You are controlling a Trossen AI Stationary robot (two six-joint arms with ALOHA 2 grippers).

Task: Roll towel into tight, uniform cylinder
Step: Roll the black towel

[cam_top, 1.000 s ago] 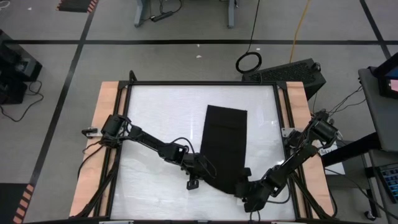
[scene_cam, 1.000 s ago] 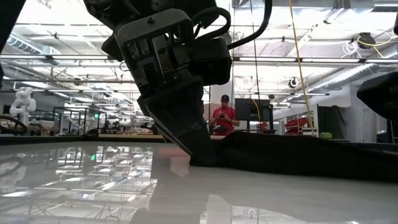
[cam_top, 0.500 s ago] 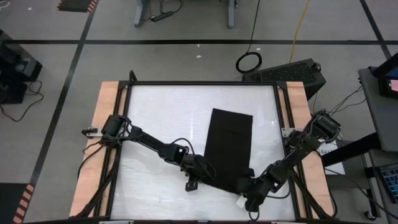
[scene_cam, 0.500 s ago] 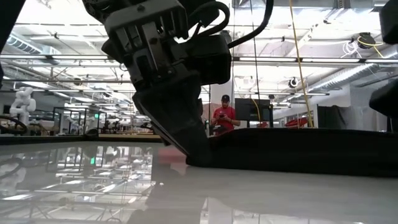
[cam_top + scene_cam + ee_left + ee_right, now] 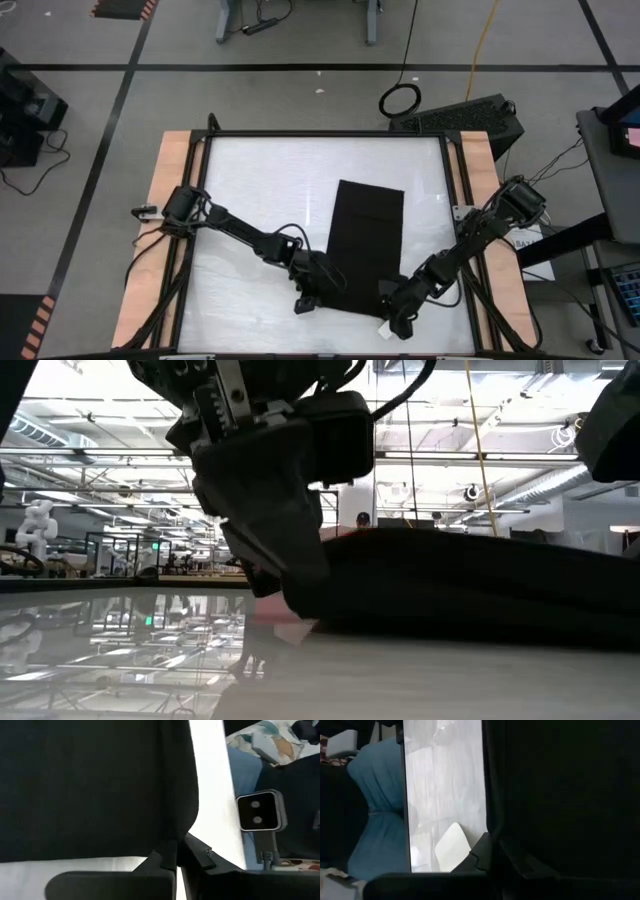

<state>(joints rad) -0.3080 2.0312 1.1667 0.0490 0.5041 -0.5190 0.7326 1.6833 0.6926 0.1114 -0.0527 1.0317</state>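
— Two grippers on the near corners of the towel (image 5: 366, 240) now. The left gripper (image 5: 318, 292) has its fingers pinched together on the near left corner, and the right gripper (image 5: 392, 312) is clamped on the near right one; both wrist views show cloth caught between the tips.

— And the towel itself?

— A dark folded strip on the white table (image 5: 260, 180), right of centre, running from mid-table toward the near edge. A second ago the near end lay flat and splayed. Now both grippers have drawn slightly nearer and the edge is lifted: from table height the cloth (image 5: 470, 585) stands noticeably higher than before.

— So the roll has begun?

— I'd say only just. The raised edge is ready to tuck over; no turn is made yet.
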